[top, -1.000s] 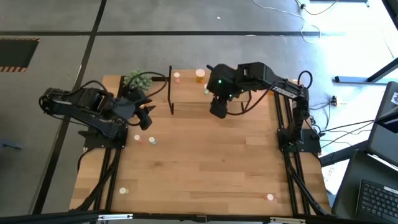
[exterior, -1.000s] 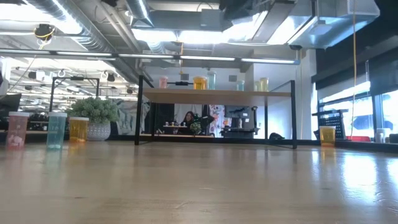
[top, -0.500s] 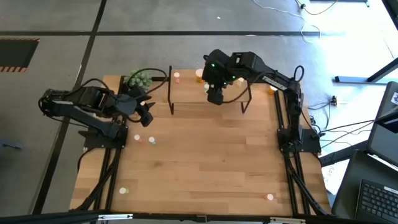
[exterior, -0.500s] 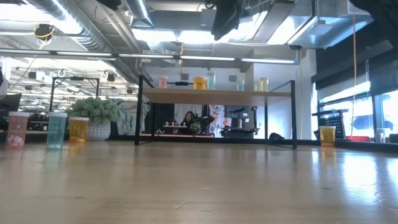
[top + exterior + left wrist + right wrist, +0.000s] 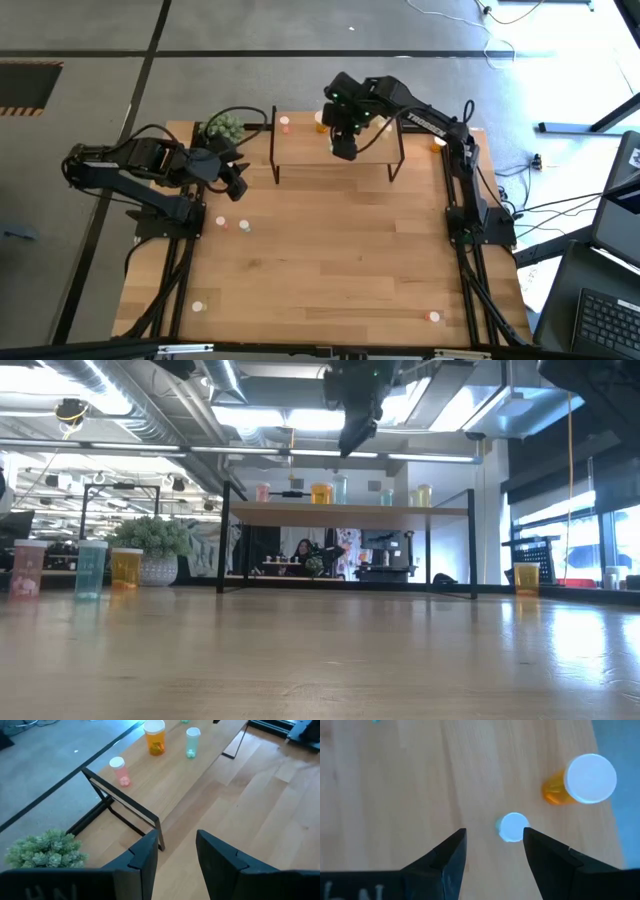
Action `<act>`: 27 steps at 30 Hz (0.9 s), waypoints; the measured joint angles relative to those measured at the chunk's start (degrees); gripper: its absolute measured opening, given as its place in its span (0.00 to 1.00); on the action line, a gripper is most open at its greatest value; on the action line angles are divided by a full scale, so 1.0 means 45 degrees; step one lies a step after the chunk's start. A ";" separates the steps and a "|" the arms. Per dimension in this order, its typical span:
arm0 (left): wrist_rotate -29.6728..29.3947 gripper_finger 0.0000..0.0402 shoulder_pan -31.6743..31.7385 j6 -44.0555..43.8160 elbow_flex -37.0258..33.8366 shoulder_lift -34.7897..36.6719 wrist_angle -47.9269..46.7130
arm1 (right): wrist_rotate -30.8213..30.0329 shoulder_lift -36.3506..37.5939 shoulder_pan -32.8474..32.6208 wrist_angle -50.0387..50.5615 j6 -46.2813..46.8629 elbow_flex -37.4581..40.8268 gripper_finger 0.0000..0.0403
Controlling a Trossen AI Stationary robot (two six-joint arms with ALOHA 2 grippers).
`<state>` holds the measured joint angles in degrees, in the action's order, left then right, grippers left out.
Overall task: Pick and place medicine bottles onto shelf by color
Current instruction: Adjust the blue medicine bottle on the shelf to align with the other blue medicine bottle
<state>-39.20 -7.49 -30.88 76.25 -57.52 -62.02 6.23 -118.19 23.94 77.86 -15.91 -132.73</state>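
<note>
**Right gripper parted and empty above the shelf's green bottle**

The right gripper (image 5: 343,148) hangs over the shelf (image 5: 300,150) with its fingers (image 5: 445,857) parted and nothing between them. In its wrist view a small green bottle (image 5: 511,827) stands upright just ahead of the gap, close to one finger, with a larger orange bottle (image 5: 580,782) near it toward the shelf's edge. The step appears to be a reach for that green bottle. The gap should be centred on the cap first, since it now sits off to one side.

The left gripper (image 5: 177,850) waits by the plant (image 5: 222,127), fingers parted and empty. A pink bottle (image 5: 119,770) also stands on the shelf. More bottles are on the table: two (image 5: 232,225) near the left arm, others (image 5: 433,317) at the near edge.
</note>
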 joint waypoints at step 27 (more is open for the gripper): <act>-0.0266 0.32 0.0991 -0.0096 0.0000 -0.0005 -0.0005 | 0.0992 -0.0578 0.1069 0.0000 -0.0196 -0.0005 0.49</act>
<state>-40.40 -3.02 -31.31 76.25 -57.54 -62.04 10.70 -120.80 28.75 77.86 -16.79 -132.75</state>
